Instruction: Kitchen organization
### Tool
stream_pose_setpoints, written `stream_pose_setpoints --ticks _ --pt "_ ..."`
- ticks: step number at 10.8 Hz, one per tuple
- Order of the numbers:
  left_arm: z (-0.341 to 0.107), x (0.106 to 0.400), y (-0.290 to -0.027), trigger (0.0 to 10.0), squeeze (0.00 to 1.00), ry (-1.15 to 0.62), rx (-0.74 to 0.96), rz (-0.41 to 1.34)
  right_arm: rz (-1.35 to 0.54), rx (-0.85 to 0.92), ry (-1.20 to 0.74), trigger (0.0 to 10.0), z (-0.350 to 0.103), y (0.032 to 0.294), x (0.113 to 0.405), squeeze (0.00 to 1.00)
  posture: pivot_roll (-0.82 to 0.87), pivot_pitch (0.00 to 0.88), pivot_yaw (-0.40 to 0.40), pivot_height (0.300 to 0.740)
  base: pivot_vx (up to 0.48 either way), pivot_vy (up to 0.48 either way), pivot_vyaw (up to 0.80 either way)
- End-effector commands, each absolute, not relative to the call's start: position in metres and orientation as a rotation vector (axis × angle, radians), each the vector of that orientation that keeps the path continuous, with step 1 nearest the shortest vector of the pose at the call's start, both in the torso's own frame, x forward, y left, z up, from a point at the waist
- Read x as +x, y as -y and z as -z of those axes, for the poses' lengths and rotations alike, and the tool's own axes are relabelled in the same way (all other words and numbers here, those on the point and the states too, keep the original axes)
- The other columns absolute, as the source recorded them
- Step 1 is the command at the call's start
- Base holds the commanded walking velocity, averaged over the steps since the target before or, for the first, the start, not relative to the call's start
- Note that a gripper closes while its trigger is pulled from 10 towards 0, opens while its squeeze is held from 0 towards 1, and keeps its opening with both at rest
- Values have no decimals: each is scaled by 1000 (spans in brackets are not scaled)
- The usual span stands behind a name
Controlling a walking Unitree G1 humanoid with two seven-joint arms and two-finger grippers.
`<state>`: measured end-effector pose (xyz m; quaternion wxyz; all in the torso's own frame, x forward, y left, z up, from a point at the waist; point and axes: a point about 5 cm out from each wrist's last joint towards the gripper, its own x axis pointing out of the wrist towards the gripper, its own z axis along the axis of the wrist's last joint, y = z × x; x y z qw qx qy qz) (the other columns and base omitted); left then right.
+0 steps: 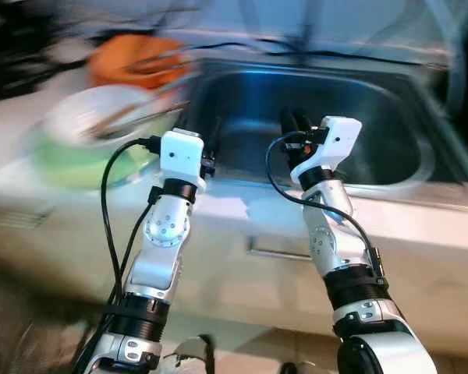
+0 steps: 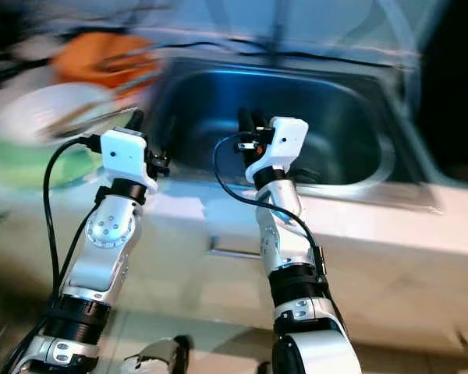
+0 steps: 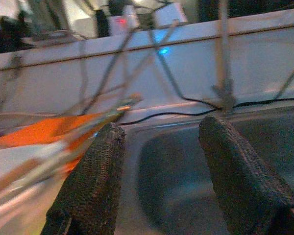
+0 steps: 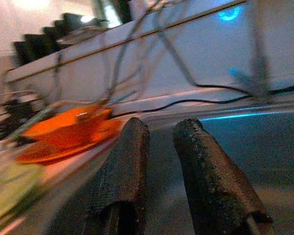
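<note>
The picture is blurred by camera motion. A steel sink (image 1: 390, 117) lies ahead, set in a pale counter. My left gripper (image 1: 208, 140) is raised over the sink's front left corner, open with a wide gap and nothing in it (image 3: 159, 129). Over the front middle of the basin my right gripper (image 1: 296, 121) has its fingers nearly together, a narrow slit between them, holding nothing (image 4: 161, 127). Left of the sink sit an orange bowl (image 1: 136, 62) with thin sticks across it, a white bowl (image 1: 101, 117) and a green dish (image 1: 70, 167) under it.
A black cable (image 1: 335, 54) runs along the counter behind the sink. A drawer handle (image 1: 277, 251) shows on the cabinet front below the sink's edge. The sink basin looks bare. Dark items stand at the far left back (image 1: 15, 47).
</note>
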<state>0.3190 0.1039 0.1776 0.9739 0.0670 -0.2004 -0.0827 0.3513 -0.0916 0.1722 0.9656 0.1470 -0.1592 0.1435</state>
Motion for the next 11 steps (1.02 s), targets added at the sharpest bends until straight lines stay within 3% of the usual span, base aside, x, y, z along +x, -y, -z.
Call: stream_pose_setpoints --ticks 1,4,11 --pt "-180 317 -102 10000 0 419 138 176 -284 294 329 10000 -173 93 351 0 94 107 9 740 0 0 625" --pt "-178 316 -100 10000 0 409 138 195 -274 296 324 10000 -172 94 351 0 89 108 14 740 0 0 623" --pt "-186 319 -100 10000 0 428 153 190 -269 305 308 10000 -170 94 352 0 91 105 13 740 0 0 0"
